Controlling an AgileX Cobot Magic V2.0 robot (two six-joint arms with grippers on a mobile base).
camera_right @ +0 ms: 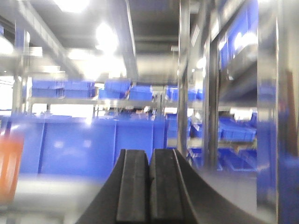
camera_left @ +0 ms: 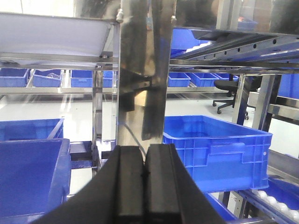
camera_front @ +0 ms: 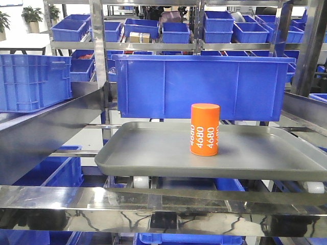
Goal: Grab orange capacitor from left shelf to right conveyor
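Note:
The orange capacitor (camera_front: 205, 129), marked "4680", stands upright on the grey metal tray (camera_front: 153, 153) of the left shelf (camera_front: 97, 56). No arm shows in the front view. In the left wrist view my left gripper (camera_left: 145, 154) is shut with nothing between its pads, facing a steel upright. My right gripper (camera_right: 148, 156) is also shut and empty. The right wrist view is blurred, with the orange capacitor (camera_right: 9, 165) at its far left edge, well left of the jaws. The right conveyor is out of view.
A long blue bin (camera_front: 204, 84) stands right behind the tray, and another blue bin (camera_front: 33, 81) sits at the left. A steel crossbar (camera_front: 163, 204) runs across in front, below the tray. A blue crate (camera_left: 219, 149) lies right of the left gripper.

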